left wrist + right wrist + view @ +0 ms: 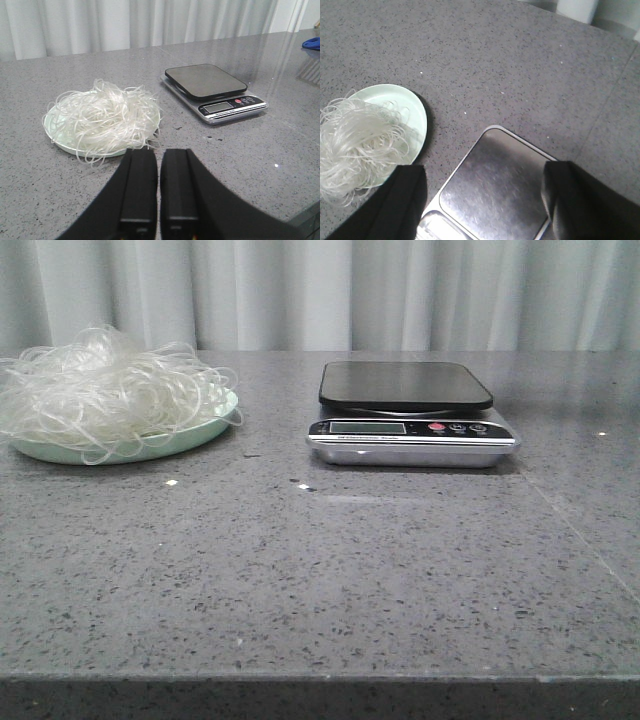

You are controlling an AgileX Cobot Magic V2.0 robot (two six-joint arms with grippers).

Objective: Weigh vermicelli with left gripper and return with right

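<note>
The vermicelli (105,385) is a fluffy whitish mass of thin strands heaped on a pale green plate (190,440) at the far left of the table. It also shows in the left wrist view (105,117) and the right wrist view (355,145). The scale (410,410) with a dark platform stands to the right of the plate, its platform bare. My left gripper (158,152) is shut and empty, short of the plate's near rim. My right gripper (485,172) is open and empty, high above the scale (495,185). Neither gripper shows in the front view.
The grey speckled table (320,580) stretches from the plate and scale to its front edge. A pale curtain (330,290) hangs behind the table. A blue object (312,43) lies at the far edge in the left wrist view.
</note>
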